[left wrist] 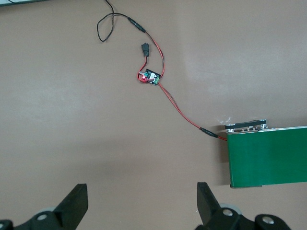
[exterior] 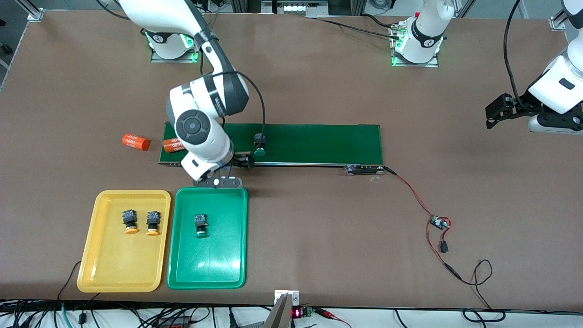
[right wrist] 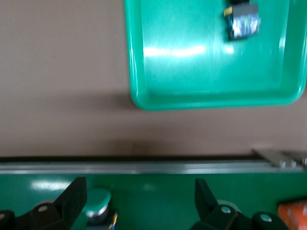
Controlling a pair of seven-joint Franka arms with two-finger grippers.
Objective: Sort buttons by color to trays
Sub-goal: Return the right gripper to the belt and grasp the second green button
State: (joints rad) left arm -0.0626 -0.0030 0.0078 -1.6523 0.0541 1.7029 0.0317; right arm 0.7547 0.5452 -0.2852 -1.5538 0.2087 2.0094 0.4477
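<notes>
Conveyor belt (exterior: 314, 143) w/ orange cylinder (exterior: 173, 145) (another (exterior: 135, 141) beside).

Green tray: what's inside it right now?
Inside the green tray lies one green-capped button, toward the conveyor end. The rest shows bare tray floor. The right gripper hangs open over the conveyor's edge, covering none of the tray.

My two arms are smooth and white, with dark grey rings at the joints. A thin black cable runs down the right arm. A round grey cap sits on its elbow. Each base glows green at the bottom. My left hand (left wrist: 141, 206) has two black wedge-shaped fingers with small silver screws, and my right hand (right wrist: 139, 201) looks the same.
</notes>
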